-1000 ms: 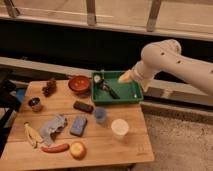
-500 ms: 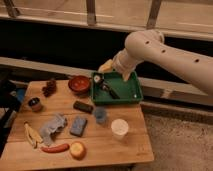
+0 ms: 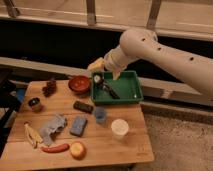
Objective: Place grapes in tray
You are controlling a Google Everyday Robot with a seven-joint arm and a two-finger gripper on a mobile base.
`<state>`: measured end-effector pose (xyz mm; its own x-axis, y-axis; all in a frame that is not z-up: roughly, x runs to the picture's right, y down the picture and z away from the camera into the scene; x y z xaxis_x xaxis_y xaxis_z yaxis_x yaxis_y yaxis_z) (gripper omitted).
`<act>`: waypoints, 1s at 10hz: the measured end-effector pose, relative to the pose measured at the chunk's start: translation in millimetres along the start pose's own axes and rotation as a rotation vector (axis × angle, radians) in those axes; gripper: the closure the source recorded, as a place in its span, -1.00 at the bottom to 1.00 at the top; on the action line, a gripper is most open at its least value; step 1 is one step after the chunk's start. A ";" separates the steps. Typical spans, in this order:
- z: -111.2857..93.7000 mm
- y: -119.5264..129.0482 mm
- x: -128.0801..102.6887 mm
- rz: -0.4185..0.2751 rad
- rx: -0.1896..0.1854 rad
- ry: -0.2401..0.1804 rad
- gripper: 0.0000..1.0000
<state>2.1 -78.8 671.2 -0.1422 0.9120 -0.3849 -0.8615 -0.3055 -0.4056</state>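
Gripper (image 3: 106,71) hanging above the back-left corner of the tray (image 3: 131,89), fingers spread wide, nothing between them. Directly beneath: the green tray wall and a dark utensil (image 3: 107,89) lying in the tray's left half. Just left of the gripper and lower: the round red bowl (image 3: 79,84), standing beside the tray's left wall. Farther left again, past the bowl and well apart from the gripper: the grapes (image 3: 49,87), resting on the wooden table (image 3: 125,150) near its back-left corner, not yet in the tray.

Step in hand, judging from this: reaching across to the grapes for the pickup. To do it well:
- Carry the gripper leftward high enough to pass over the bowl rim, not through it.
- Stop squarely above the bunch before descending.
- Come straight down with fingers wide, straddling the bunch across its narrow width.
- Close gently; soft berries, likely to roll or squash.
- Lift clear before heading right again, once more above the bowl.

Orientation of the bunch: roughly triangular, long axis running front to back on the table, leaning slightly so that the far end sits a little toward the gripper's side. Cannot tell which end carries the stem. Finger line therefore best set left to right, across that axis.
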 end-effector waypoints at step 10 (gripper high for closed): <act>97.8 92.5 -29.9 -0.103 -0.103 0.070 -0.60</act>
<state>-121.0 -107.6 726.3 -0.0185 0.9198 -0.3919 -0.8145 -0.2412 -0.5277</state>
